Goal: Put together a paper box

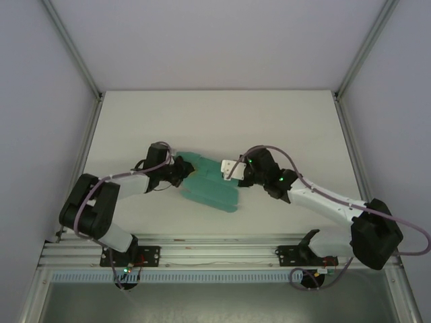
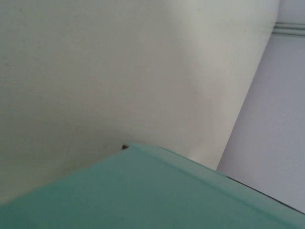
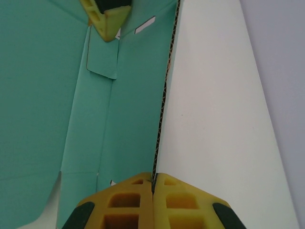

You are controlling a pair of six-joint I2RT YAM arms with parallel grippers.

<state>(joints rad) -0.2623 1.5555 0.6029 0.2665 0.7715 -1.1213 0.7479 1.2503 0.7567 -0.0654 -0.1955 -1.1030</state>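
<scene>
- Where the top camera looks down on the bench (image 1: 222, 121), the paper box (image 1: 210, 185) lies at its middle, between the two arms. Its long axis runs from far-left to near-right.
- The left end effector (image 1: 178, 172) is at the box's left end and the right end effector (image 1: 234, 169) at its far right corner. Both touch the card or sit just beside it, so neither arm is clearly nearer.
- From this view I cannot tell whether the left end effector is clenched or released.
- Bare bench lies on every side of the box, with the widest room toward the far edge. The near edge and the arm bases are closer.
- In the left wrist view, the teal card (image 2: 143, 195) sits low in the picture with one corner pointing away. Pale bench (image 2: 119, 71) lies beyond it and the wall (image 2: 276, 119) is off to the right. No fingers appear here, so the left grip stays undecided.
- In the right wrist view, the right end effector (image 3: 153, 191) is clenched on the card's raw right edge. Its two yellow pads meet on that thin edge.
- The card (image 3: 47, 95) spreads left and ahead from those pads, showing fold lines, a flap and a small slot (image 3: 145, 25).
- A second yellow finger (image 3: 107, 19), likely the left arm's, presses at the far fold.
- Any fold probably has to swing left, over the card. To the right there is only open bench (image 3: 209, 119).
</scene>
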